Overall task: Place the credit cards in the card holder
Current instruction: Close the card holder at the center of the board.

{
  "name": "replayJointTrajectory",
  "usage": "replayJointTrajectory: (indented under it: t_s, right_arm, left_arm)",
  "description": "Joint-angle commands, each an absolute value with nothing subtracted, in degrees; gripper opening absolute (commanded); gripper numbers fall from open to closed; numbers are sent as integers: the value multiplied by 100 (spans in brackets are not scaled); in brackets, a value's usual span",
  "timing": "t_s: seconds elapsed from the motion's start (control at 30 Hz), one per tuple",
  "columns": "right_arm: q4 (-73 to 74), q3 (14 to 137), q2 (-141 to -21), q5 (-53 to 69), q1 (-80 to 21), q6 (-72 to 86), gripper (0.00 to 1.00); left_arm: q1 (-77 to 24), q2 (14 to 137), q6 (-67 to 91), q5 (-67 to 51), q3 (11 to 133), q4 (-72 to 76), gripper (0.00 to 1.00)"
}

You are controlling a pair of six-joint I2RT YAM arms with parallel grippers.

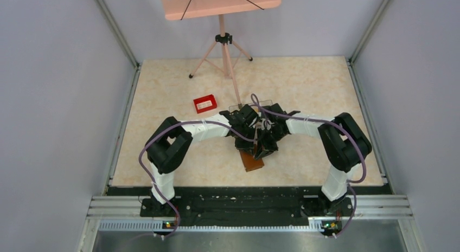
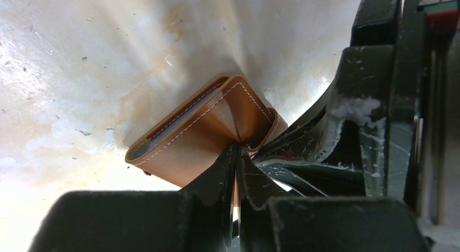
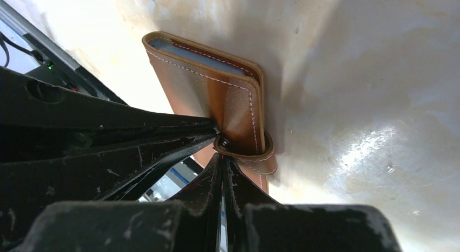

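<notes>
The card holder (image 3: pixel 217 84) is folded shut, tan face outward, at the middle of the tabletop (image 1: pixel 304 89), under the two wrists where they meet. Whether its lower edge rests on the surface or hangs just above it I cannot tell. A blue credit card (image 3: pixel 184 50) shows as a thin edge inside the fold, at the open end.

The left end effector (image 2: pixel 236 154) is pressed together on the outer leather face, which puckers into a crease at the pinch. The right end effector (image 3: pixel 222 157) is pressed fully together on the narrow strap that loops round the holder's end, just beside the left one's tips; the two nearly touch.

The step in hand looks like working that strap, to fasten or free it. To do it well, the left pinch should act as a firm anchor while the right draws the strap along its own line, without twisting. The open end should stay level or upward, or the card could slide out.

A small red tray (image 1: pixel 205 103) lies well apart, further back on the left.
</notes>
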State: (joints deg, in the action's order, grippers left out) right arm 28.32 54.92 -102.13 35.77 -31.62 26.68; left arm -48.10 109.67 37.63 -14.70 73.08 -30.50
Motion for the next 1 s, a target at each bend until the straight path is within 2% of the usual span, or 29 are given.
replayJointTrajectory:
  t_s: [0.0,0.2,0.43,0.83,0.97]
  right_arm:
    - [2210,5343,-10254,2743,-3367,2301,0]
    - [2268,5496,-9347,3060,-3278,2362,0]
    - [2437,5545,-8923,3183,-3146,2317,0]
    - [2310,5290,-9346,3028,-3121,2162,0]
    - [2187,5148,-9499,3025,-3127,2129,0]
  left_arm:
    - [-4998,10949,3669,-1339,7189,-2781,11]
    - [-4869,10816,3718,-1339,7123,-2770,10]
    - [-4825,10845,3639,-1327,7145,-2859,9]
    - [-4825,10816,3638,-1303,7175,-2883,10]
    - [-4817,10679,3650,-1334,7147,-2816,15]
